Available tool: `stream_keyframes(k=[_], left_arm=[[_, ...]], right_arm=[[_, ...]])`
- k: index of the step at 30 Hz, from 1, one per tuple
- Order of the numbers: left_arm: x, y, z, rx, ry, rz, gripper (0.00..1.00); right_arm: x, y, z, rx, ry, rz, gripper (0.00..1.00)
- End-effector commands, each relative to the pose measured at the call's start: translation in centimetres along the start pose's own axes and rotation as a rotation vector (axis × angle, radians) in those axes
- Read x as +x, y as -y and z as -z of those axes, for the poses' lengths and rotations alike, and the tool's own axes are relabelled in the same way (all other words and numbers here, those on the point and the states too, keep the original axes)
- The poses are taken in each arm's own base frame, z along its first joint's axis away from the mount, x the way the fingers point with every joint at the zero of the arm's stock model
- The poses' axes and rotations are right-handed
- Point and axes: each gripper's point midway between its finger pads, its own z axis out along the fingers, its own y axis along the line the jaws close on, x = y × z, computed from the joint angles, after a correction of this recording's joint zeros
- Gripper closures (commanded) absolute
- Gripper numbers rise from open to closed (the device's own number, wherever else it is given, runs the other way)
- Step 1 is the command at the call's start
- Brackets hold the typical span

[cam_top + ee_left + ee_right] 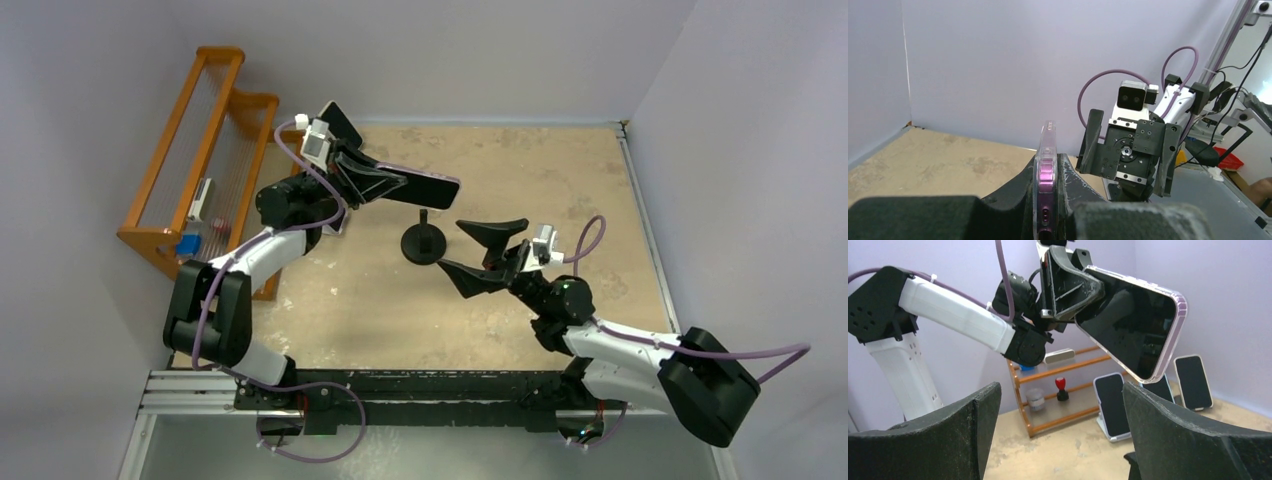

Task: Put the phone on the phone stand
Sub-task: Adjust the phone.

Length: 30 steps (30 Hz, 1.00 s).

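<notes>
The phone (430, 188), dark-screened in a clear pinkish case, was held aloft just left of centre frame. It was clamped at one end by the left gripper (395, 186), with its length extended rightward. The phone stand (424, 243), a black round base with a short upright post, was seen just below it, untouched.

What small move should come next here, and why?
Probably the right gripper should reach up and take the phone from the left one. The left gripper is shut on the phone in the air, the stand is bare, and the right gripper is open and holds nothing.

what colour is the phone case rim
The phone has a clear, pink-purple tinted case; left wrist view shows it best.
</notes>
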Motion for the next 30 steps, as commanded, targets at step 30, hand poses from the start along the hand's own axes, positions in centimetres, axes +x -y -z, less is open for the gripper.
stream_keyframes(k=[30], left_arm=[[-5.1,7.2,-0.9,0.155,0.149,-0.122,1.0]], right_arm=[[-1.8,0.1,-8.0,-0.286,-0.011,0.085,0.18]])
